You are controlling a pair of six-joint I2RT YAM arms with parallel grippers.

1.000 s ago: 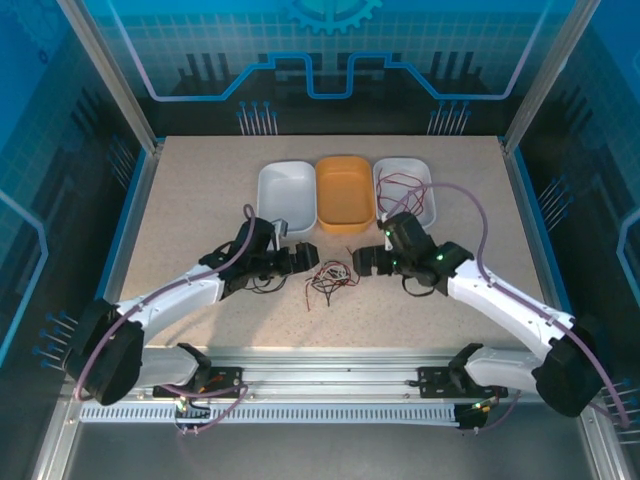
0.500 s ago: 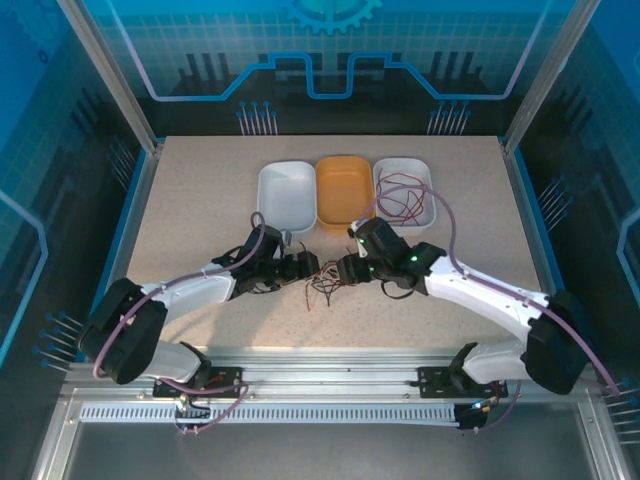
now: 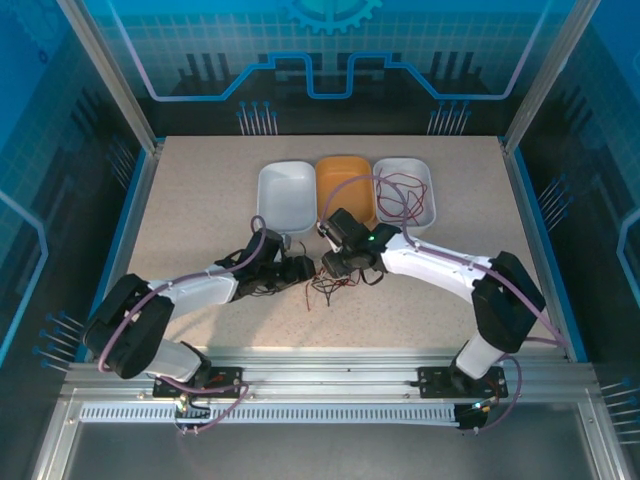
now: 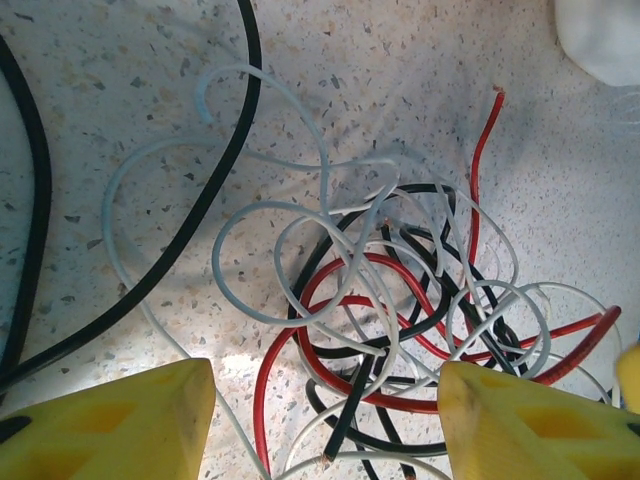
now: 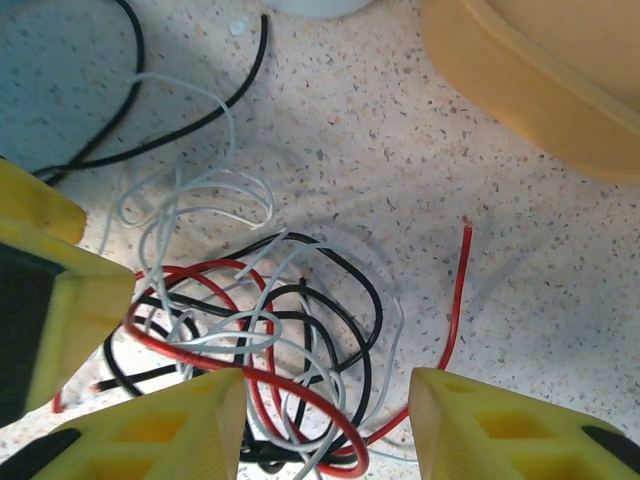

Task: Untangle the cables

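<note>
I see the cables (image 3: 328,283) knotted at tabletop (image 3: 200,200) centre, six o'clock of the orange tray (image 3: 345,190). My left gripper (image 4: 325,378) and right gripper (image 5: 328,380) gape over them; pinching several strands together could tighten the knot.

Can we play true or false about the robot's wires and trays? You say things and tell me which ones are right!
1. The tangled cables lie on the table. True.
2. The tangle is all red. False: red, black and whitish cables are mixed in it.
3. The orange tray holds red wires. False: the red wires lie in the white tray on the right.
4. The left claw and the right claw are both open, with the tangle at their tips. True.
</note>
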